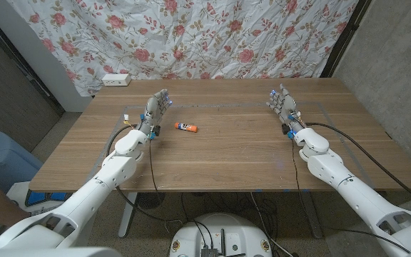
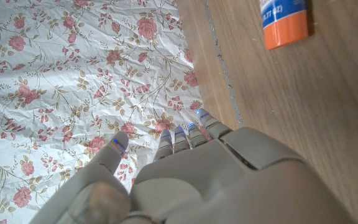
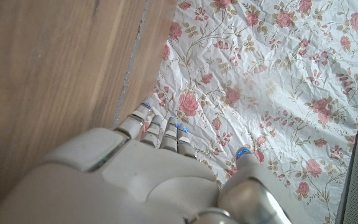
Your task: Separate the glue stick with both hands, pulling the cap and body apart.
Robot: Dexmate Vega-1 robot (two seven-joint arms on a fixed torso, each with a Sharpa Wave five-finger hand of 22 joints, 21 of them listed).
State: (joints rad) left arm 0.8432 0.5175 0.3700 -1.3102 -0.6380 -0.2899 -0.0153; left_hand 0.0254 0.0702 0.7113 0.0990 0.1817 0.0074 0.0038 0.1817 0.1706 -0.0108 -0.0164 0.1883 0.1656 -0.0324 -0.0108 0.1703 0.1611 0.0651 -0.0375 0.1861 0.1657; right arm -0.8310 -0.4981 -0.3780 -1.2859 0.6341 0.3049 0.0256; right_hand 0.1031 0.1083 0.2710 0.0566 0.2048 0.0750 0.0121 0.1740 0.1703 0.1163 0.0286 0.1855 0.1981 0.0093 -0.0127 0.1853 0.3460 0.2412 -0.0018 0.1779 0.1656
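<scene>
Wooden table [image 1: 234,153]; floral cloth [image 1: 191,36] behind; white power strip [image 1: 116,80] at far-left edge.

Matt wooden table [image 1: 227,153], crumpled floral cloth backdrop [image 1: 191,36], smooth plastic glue stick [image 1: 186,128].

Bare table [image 1: 234,160] is seen between left hand [image 1: 157,107] and right hand [image 1: 282,103]. Only the glue stick [image 1: 186,128] is found there, near the left hand. White box [image 1: 116,80] is kept at the far-left edge.

We see left hand [image 1: 157,107] empty with fingers extended, right hand [image 1: 282,102] likewise, both arms reaching forward, well apart.
</scene>
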